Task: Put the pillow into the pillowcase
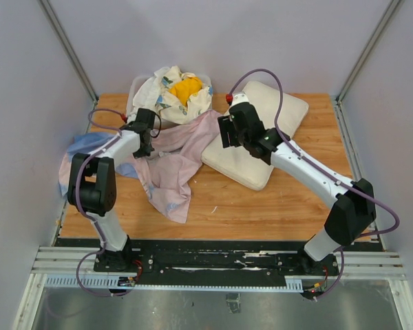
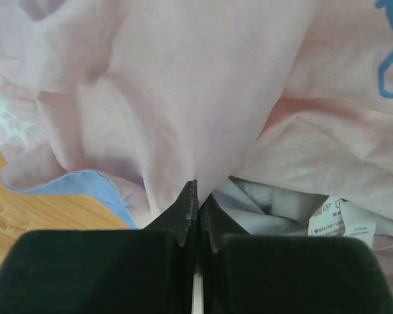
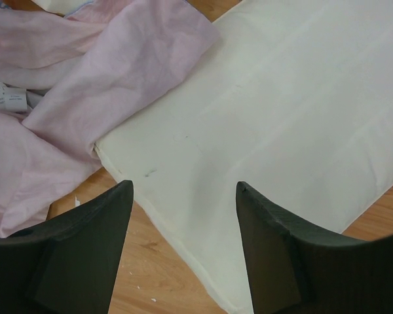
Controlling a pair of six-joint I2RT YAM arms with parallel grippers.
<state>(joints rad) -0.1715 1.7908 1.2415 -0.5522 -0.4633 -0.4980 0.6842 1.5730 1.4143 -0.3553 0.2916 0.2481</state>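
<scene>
The brown wooden tabletop (image 1: 261,213) is the biggest thing here. On its left half lies the big thin pillowcase (image 1: 179,161), crumpled up. Most of what shows is its pale pink side, and some blue peeks out on the left. The pillowcase spreads from the left edge of the tabletop to the middle.

On the right half lies the thick, soft, cream-white pillow (image 1: 292,110), flat and turned at a slant. One pink corner of the pillowcase rests on the pillow's left end, so the two touch. The pillow is outside the pillowcase.

At the back of the tabletop sits a bunch of white cloths with flowers (image 1: 158,93), with a yellow cloth (image 1: 186,88) in the middle.

The left tool (image 2: 198,196) is closed tight on a fold of the pink pillowcase, and the cloth bunches to a point between its fingers. The right tool (image 3: 183,190) is wide open and hangs above the left edge of the pillow, with nothing in it.

Small white tags (image 2: 340,219) poke out of the pillowcase folds.
</scene>
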